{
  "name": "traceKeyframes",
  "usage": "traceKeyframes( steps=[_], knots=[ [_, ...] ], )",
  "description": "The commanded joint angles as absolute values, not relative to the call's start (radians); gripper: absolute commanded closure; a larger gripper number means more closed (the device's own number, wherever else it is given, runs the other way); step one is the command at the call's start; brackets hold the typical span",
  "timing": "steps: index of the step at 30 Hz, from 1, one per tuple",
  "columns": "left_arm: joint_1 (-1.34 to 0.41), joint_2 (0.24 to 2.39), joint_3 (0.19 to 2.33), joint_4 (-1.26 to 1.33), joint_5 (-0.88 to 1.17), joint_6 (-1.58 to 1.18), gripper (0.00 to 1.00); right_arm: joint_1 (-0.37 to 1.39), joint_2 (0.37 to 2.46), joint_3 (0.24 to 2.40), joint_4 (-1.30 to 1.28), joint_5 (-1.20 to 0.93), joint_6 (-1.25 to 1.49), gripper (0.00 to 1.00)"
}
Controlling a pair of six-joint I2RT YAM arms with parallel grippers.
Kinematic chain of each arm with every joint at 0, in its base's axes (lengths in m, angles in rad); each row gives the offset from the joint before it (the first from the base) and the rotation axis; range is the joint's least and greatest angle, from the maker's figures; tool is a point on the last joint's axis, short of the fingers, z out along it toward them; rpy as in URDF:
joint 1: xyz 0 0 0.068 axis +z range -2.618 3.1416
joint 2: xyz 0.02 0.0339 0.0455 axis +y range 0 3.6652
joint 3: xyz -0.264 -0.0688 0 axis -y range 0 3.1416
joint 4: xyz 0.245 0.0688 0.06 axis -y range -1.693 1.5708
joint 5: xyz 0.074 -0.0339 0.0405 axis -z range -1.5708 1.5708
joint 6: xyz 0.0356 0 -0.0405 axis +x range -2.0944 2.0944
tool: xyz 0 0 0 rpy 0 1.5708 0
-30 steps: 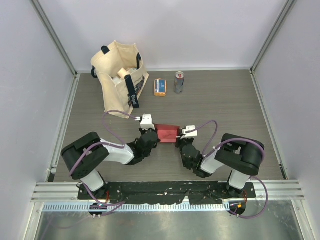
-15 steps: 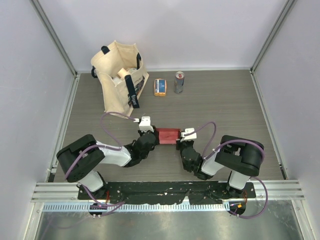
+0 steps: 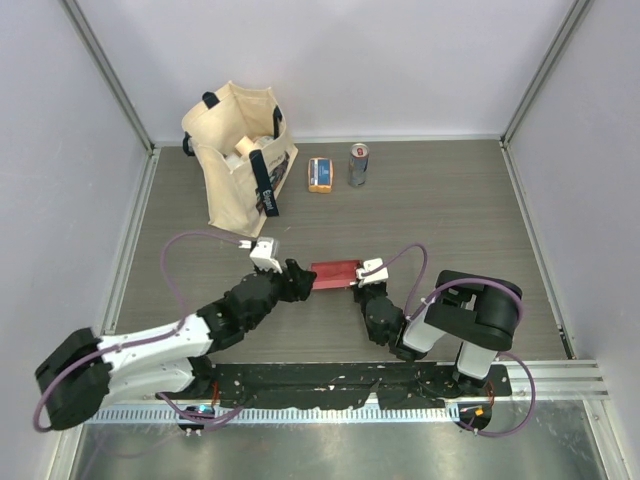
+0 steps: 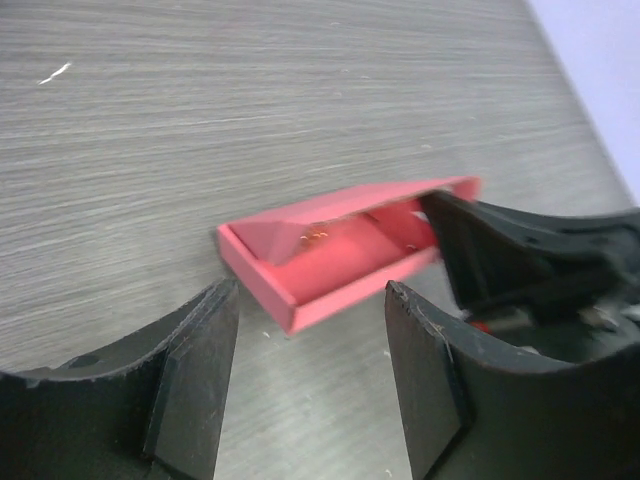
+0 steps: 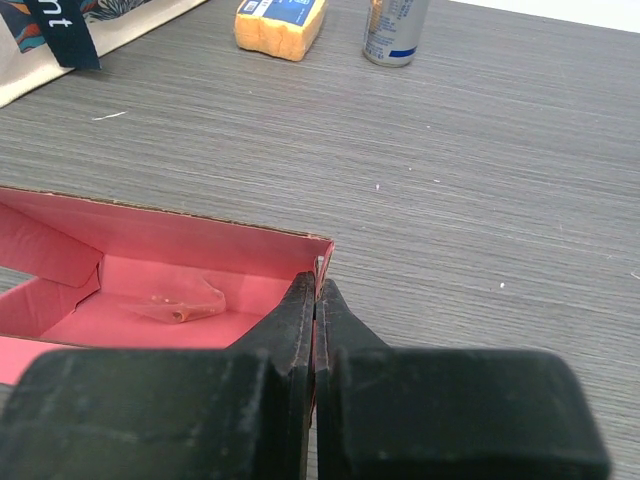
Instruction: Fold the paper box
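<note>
Backing off in the top view, the left pincer [image 3: 297, 276] now sits just clear of the left end of the paper box [image 3: 335, 273], where a second ago it was pressed against that end. Its arm has dropped low and stretched toward the lower left of the frame. The box lies mid-bench [image 3: 450, 210], looking flatter than before, with the right pincer [image 3: 358, 284] at its right end. A beige tote bag [image 3: 240, 150], an orange-and-blue packet [image 3: 320, 174] and a can [image 3: 358, 164] stand well apart in the upper part of the frame.

From the left wrist, this pincer is spread wide and holds nothing, its fingers [image 4: 190, 380] flanking the near end of the box. The box shows as an open pink tray with a flap slanting inside that near end. Its far end is gripped by the black right pincer at the right of the frame.

From the right wrist, that pincer is pinched tight on the thin end wall at the box's corner. The pink interior fills the lower left of the frame.

The left release suggests one press on the near end is over. The box is open-topped, so I judge the folding unfinished, with the right grip serving as anchor.
</note>
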State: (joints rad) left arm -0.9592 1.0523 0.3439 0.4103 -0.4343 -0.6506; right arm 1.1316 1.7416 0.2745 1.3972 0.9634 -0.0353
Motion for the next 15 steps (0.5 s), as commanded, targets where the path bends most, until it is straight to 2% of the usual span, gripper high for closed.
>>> traceKeyframes(
  steps=[1, 3, 6, 10, 15],
  knots=[
    [-0.959, 0.844, 0.342, 0.197, -0.253, -0.618, 0.36, 1.137, 1.764, 0.253, 1.667, 0.956, -0.067, 0.98],
    [-0.951, 0.786, 0.43, 0.112, -0.241, -0.62, 0.36, 1.137, 1.761, 0.252, 1.667, 0.953, -0.069, 0.99],
    [-0.896, 0.831, 0.625, -0.02, -0.226, -0.661, 0.42, 1.137, 1.759, 0.247, 1.667, 0.96, -0.069, 0.99],
    [-0.798, 1.105, 0.843, -0.113, -0.105, -0.692, 0.56, 1.137, 1.759, 0.247, 1.667, 0.966, -0.075, 0.98],
    [-0.742, 1.377, 0.982, -0.084, 0.067, -0.698, 0.63, 1.137, 1.761, 0.252, 1.667, 0.969, -0.074, 0.98]
  ],
)
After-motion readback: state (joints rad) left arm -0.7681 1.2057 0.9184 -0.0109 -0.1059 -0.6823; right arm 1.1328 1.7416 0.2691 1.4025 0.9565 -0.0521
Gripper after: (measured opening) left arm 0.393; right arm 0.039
